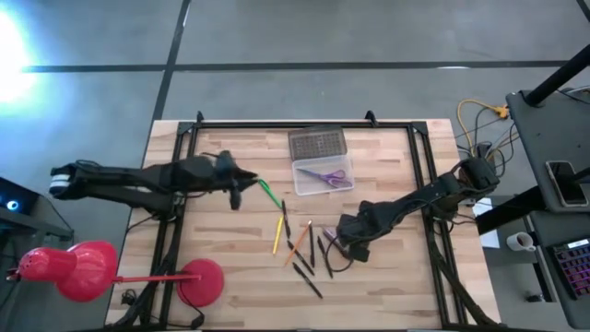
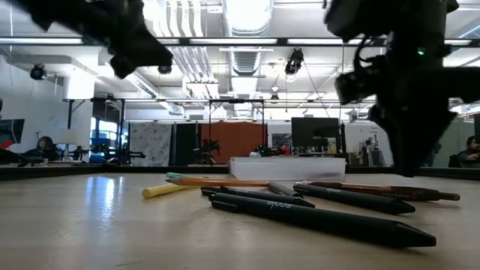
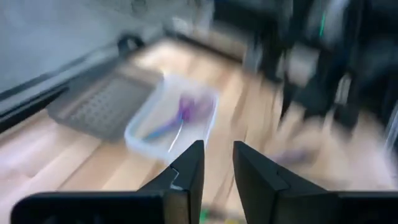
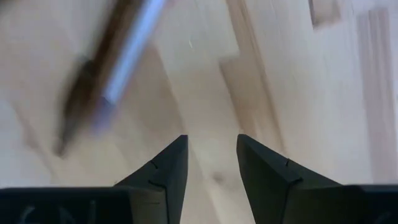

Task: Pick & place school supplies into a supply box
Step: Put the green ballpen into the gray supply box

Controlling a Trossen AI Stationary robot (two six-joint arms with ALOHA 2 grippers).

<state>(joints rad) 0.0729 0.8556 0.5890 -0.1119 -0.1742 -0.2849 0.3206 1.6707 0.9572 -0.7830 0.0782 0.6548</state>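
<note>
The clear supply box (image 1: 300,180) sits far of centre with its grey ribbed lid (image 1: 318,144) laid open behind it. Purple-handled scissors (image 1: 327,177) lie inside, also in the left wrist view as scissors (image 3: 186,109). A green pen (image 1: 268,194) lies on the table right beside my left gripper (image 1: 241,189). That gripper (image 3: 216,152) is raised and slightly open, with nothing between its tips. Yellow, orange and dark pens (image 1: 300,249) lie scattered near centre. My right gripper (image 1: 348,247) hovers open just right of them, over bare wood (image 4: 211,146), with a blurred pen (image 4: 112,62) ahead of it.
Black frame rails (image 1: 175,184) run along the table's left, right and far sides. A red desk lamp sits at the near left corner. Cables (image 1: 479,129) lie off the far right corner. Several dark pens (image 2: 322,217) lie closest to the near edge.
</note>
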